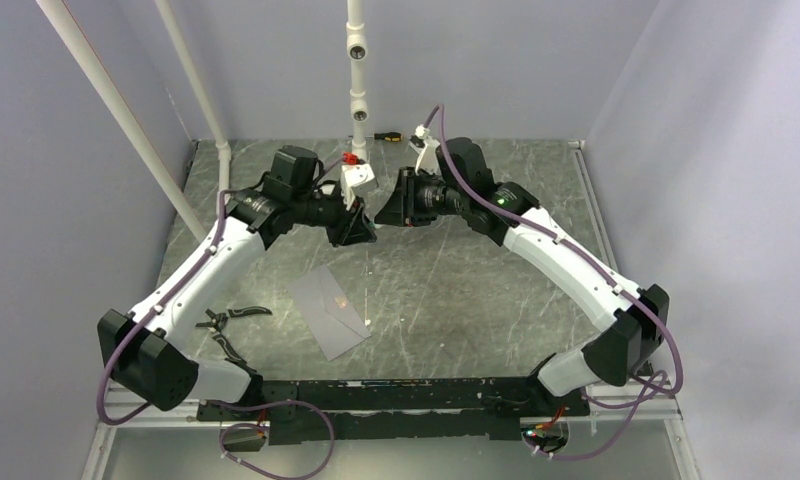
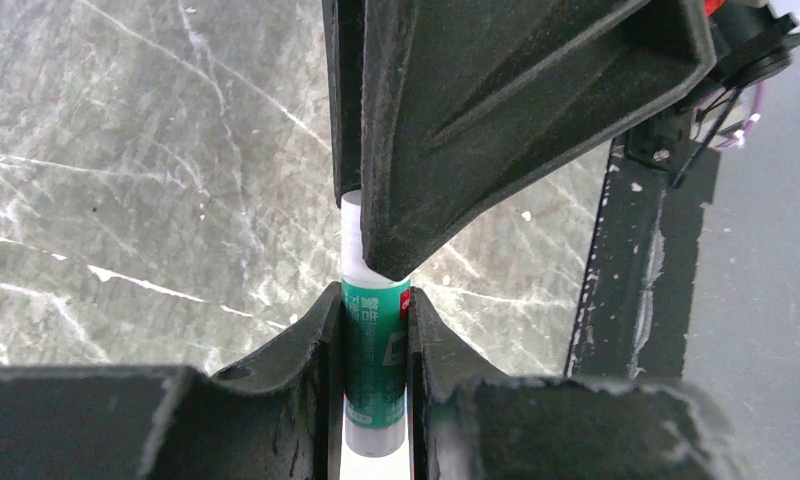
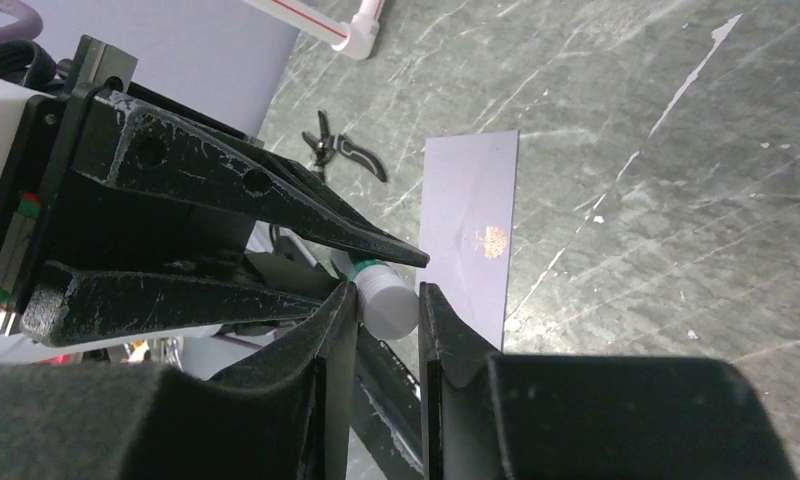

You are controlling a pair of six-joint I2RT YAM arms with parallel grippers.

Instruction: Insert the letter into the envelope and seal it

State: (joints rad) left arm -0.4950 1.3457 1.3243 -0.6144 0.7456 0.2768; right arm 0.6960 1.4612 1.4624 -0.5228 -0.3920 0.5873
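Grey bench (image 1: 456,290) bears the envelope (image 1: 326,310), letter unseen; left claw (image 2: 374,300) and right claw (image 3: 386,295) both pinch a glue stick (image 2: 374,350), so sealing seems not yet done.

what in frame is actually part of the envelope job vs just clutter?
Job:
- envelope, flat on the table
- glue stick, left gripper on its green body, right gripper on its white cap

Lying about:
- pliers, left of the envelope
- screwdriver, at the far edge
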